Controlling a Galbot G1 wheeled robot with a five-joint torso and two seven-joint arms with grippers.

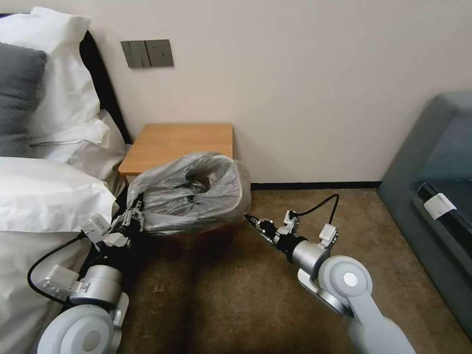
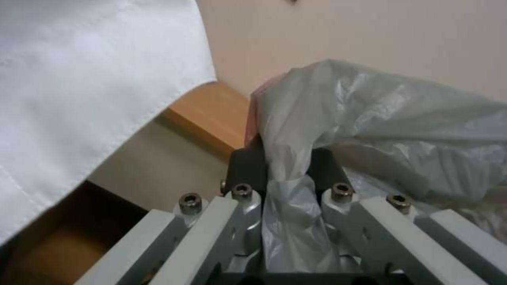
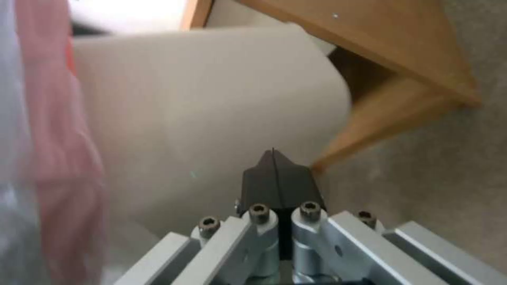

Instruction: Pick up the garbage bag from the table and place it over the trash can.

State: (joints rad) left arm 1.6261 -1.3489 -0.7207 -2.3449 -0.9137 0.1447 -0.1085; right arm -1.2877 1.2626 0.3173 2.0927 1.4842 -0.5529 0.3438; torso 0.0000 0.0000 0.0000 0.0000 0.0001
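The grey translucent garbage bag (image 1: 189,189) is draped over the trash can, open at the top, in front of the wooden table (image 1: 182,140). My left gripper (image 1: 133,212) is at the bag's left side, shut on a bunched fold of the garbage bag (image 2: 288,206). In the left wrist view that fold runs between the dark fingers (image 2: 248,166). My right gripper (image 1: 250,220) is shut with nothing in it, close to the bin's right side. In the right wrist view its tips (image 3: 275,174) point at the beige wall of the trash can (image 3: 211,111), with the bag's pinkish edge (image 3: 58,150) beside it.
A bed with white pillows and sheets (image 1: 49,196) crowds the left arm. A grey sofa (image 1: 432,187) stands at the right. Brown carpet (image 1: 236,295) lies open between my arms. The wall is right behind the table.
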